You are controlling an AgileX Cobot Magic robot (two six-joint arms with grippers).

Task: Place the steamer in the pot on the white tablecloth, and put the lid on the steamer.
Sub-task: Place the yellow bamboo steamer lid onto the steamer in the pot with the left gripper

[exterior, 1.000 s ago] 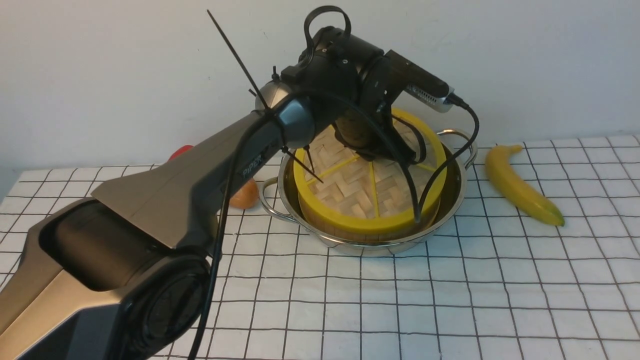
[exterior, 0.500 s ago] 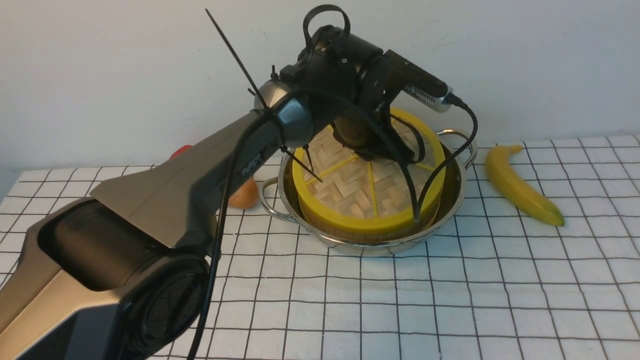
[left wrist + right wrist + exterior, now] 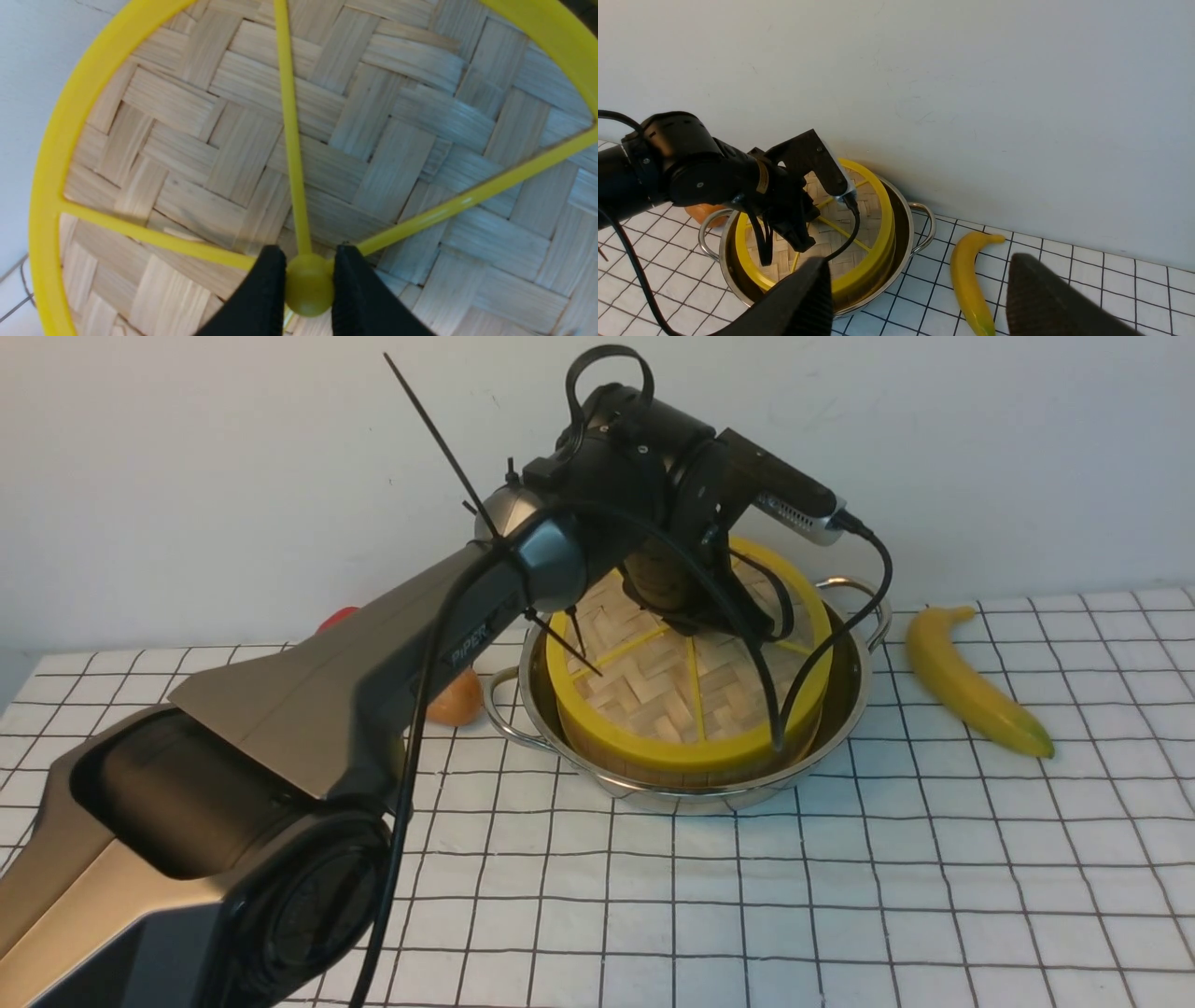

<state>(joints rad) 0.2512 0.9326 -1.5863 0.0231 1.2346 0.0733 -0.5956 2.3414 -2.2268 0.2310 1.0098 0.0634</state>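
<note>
White tablecloth [image 3: 934, 859], black-gridded, laid up to a pale wall. Steamer [image 3: 691, 775]: seated in the pot [image 3: 728, 799], toward the cloth's far edge. Lid [image 3: 653, 695]: laid over the steamer, woven face up, its hub clamped by the left gripper [image 3: 309, 287]. Both placements are judged all but done; release and withdrawal appear to be left. Orientation: steamer and lid are round, so no long axis is presented; the lid's spokes are fanned from the hub. Pot handles are set out to left and right. Right gripper [image 3: 920, 294]: fingers wide apart, nothing held. Beyond the pot: one banana [image 3: 971, 681] to its right, its stem toward the far edge; one orange-brown item [image 3: 457, 700], partly hidden, by the left handle.
</note>
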